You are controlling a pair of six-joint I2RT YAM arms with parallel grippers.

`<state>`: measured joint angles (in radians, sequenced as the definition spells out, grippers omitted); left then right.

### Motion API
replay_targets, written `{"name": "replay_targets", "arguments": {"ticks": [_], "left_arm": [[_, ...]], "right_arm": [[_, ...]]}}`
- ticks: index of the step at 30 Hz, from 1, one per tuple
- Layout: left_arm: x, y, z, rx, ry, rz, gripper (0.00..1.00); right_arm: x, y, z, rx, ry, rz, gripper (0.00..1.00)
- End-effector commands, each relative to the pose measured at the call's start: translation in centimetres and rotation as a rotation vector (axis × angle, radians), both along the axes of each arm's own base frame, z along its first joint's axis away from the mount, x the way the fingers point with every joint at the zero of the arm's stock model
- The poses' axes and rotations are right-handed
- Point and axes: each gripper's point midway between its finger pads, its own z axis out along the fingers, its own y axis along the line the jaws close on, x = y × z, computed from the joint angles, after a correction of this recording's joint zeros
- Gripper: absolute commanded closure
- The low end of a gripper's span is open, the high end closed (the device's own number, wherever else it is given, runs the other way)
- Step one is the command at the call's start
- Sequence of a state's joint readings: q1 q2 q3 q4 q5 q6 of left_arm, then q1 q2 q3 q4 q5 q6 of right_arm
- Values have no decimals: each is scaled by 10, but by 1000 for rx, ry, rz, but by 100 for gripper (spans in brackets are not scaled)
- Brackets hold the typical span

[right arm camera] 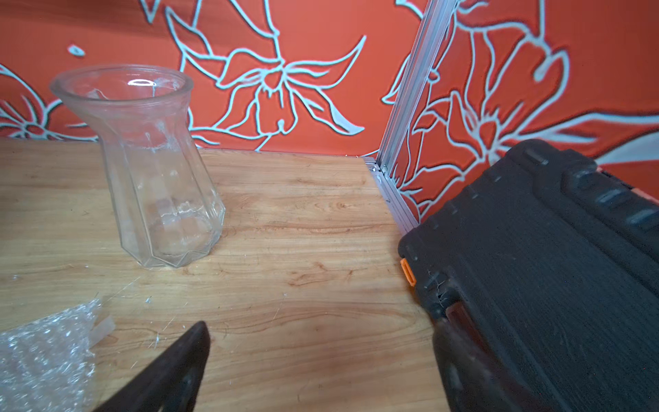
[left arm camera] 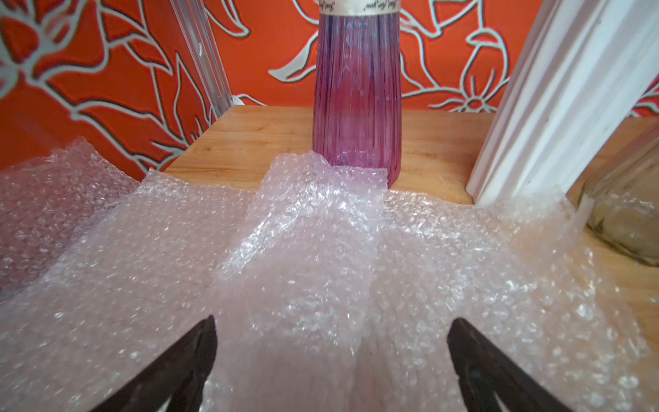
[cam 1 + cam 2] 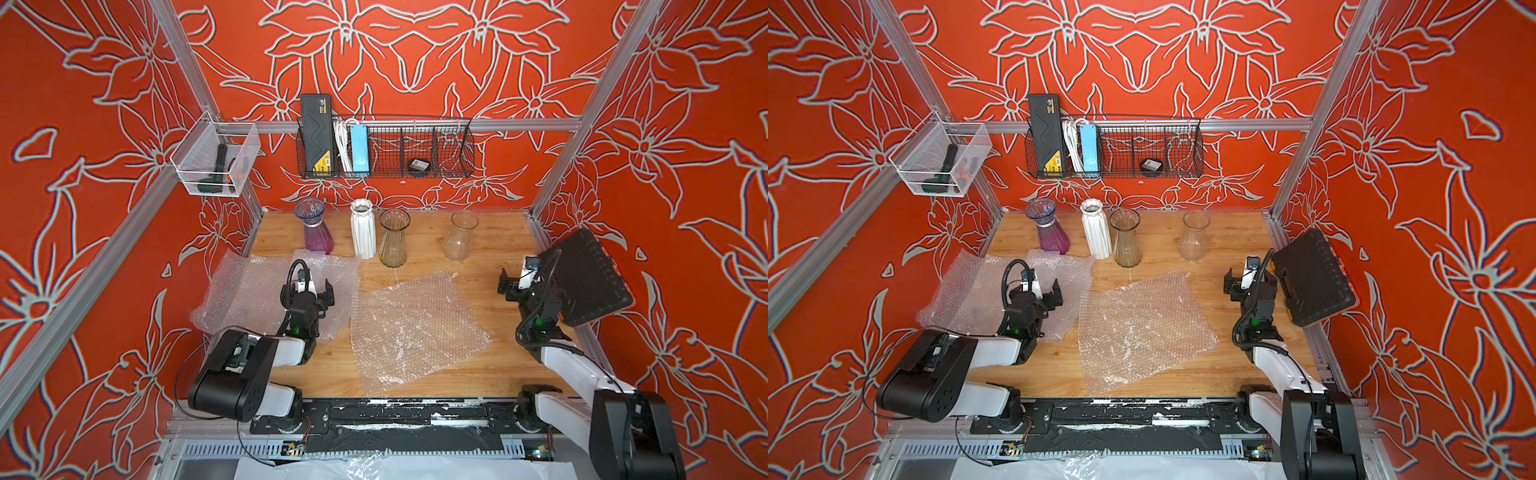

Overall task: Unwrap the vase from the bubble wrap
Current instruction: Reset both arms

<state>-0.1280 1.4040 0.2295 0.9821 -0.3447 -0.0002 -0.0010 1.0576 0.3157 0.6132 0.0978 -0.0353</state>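
grippers spread, wrap flat, vases bare

in both top views the bubble wrap (image 3: 415, 328) lies loose: one sheet flat at frame centre, crumpled ones at centre left, lapping up the left wall. the left gripper (image 2: 331, 323) hangs over those, jaws spread, holding nothing. in the left wrist view the wrap's far edge reaches the foot of the purple vase (image 2: 356, 107) and the white vase (image 2: 563, 107). the amber vase (image 3: 393, 243) and clear vase (image 3: 459, 239) stand bare in the same back row. the right gripper (image 1: 321, 328) is spread over bare surface (image 1: 303, 221), one finger close against the black case (image 1: 552, 285) at the right edge. open wood lies between clear vase and case.
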Motion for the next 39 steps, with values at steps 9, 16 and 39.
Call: {"name": "replay_targets", "arguments": {"ticks": [9,16,39], "left_arm": [[8,-4,11,-22,-36,-31,0],[12,-4,8,-18,-17,-31,0],[13,-6,8,-1,-12,-24,0]], "right_arm": [[-23,0,-14,134,10,23,2],[-9,4,-40,119,16,52,2],[22,11,-75,36,157,24,2]]}}
